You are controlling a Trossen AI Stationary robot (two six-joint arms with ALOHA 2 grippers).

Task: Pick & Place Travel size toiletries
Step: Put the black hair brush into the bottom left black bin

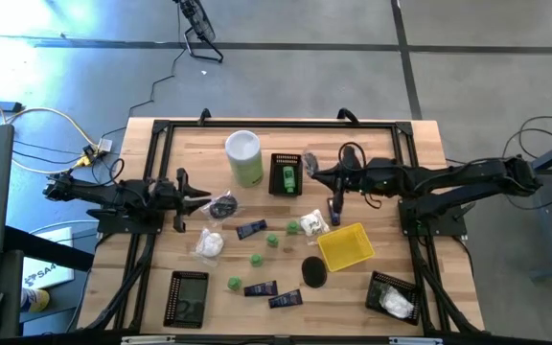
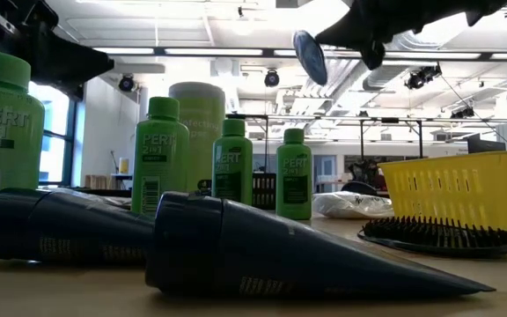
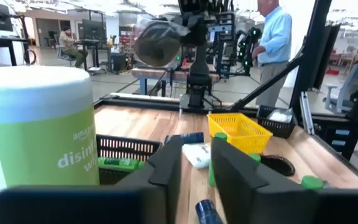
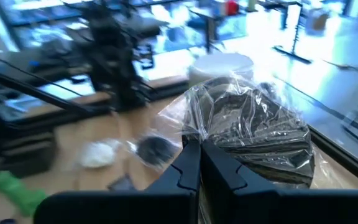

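Small toiletries lie scattered on the wooden table: navy tubes (image 1: 250,229) (image 2: 262,251), little green bottles (image 1: 256,259) (image 2: 159,154), white soft packets (image 1: 209,244), and dark round pieces (image 1: 223,205) (image 1: 314,271). My right gripper (image 1: 314,170) (image 4: 199,155) is up in the air over the table's far middle, near a black mesh basket (image 1: 286,174), shut on a plastic-wrapped dark round piece (image 4: 253,134) (image 2: 309,55) (image 3: 157,42). My left gripper (image 1: 197,199) (image 3: 194,180) is open and hovers high at the table's left, next to the dark round piece. My right gripper pinches the wrapped dark round piece between its two shut fingers (image 4: 188,167), at the rim of its clear plastic wrap (image 4: 197,132). The fingers reach in from the table's right. The piece is lifted clear, high above the table, standing on edge at the fingertips.
A tall white-and-green canister (image 1: 243,156) (image 3: 39,130) stands at the far middle. A yellow basket (image 1: 345,246) (image 2: 465,189) sits right of centre. Two more black mesh baskets rest at the near left (image 1: 187,297) and near right (image 1: 393,295). A person (image 3: 273,43) stands beyond the table.
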